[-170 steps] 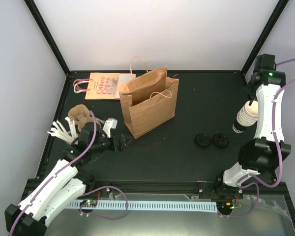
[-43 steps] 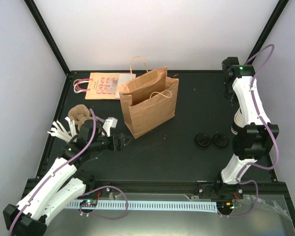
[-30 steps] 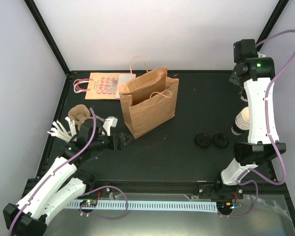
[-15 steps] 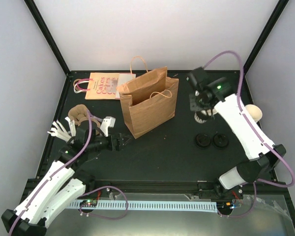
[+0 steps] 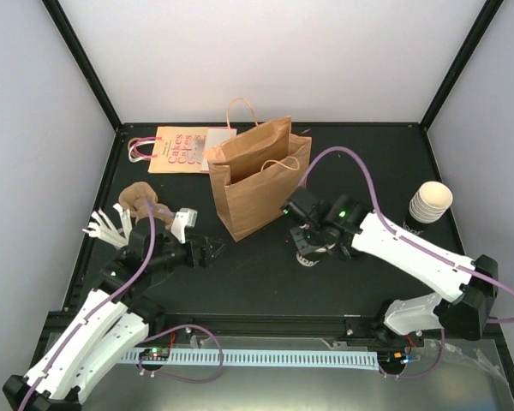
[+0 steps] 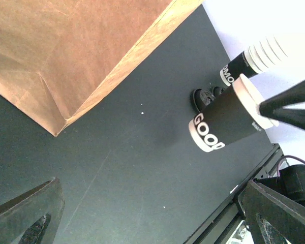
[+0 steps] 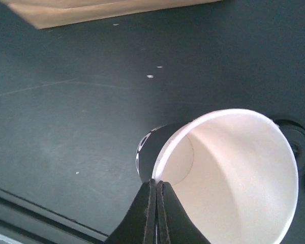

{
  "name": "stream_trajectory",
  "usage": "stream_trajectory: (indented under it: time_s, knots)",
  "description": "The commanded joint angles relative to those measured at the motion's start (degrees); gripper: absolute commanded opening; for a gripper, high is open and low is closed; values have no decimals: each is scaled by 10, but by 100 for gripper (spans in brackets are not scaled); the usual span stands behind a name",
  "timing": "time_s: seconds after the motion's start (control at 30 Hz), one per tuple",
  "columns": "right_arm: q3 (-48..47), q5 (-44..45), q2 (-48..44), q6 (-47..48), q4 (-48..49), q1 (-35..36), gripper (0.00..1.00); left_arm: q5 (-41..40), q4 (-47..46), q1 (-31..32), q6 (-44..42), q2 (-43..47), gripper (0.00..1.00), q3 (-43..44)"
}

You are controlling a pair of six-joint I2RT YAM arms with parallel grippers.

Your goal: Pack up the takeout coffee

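The takeout coffee cup is a black-sleeved paper cup with white lettering and a white inside, open-topped with no lid on it. My right gripper is shut on its rim and holds it tilted, low over the dark table, in front of the brown paper bag. From above, the right gripper covers most of the cup. Whether the cup's base touches the table I cannot tell. My left gripper stands open and empty, left of the bag's near corner.
A nested stack of lidless cups stands at the right edge. Two black lids lie on the table beyond the held cup. A flat printed bag, brown pulp trays and white cutlery lie on the left.
My right arm has swung from the back right corner to the table's middle with the cup and come down beside the brown bag. The left arm has barely moved.
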State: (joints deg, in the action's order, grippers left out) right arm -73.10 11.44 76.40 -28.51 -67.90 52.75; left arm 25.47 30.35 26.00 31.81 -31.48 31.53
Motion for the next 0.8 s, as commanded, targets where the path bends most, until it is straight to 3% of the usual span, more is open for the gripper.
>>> stream_trajectory:
  time_s: [0.0, 0.63, 0.77]
  knots:
    - [-10, 17, 27, -24, 40, 65, 1, -10, -12, 3, 5, 0, 99, -1]
    - [-8, 116, 127, -39, 72, 163, 2, -22, -3, 3, -1, 7, 99, 0]
    - [-14, 123, 139, -44, 67, 174, 6, -23, 1, 3, -3, 5, 99, 2]
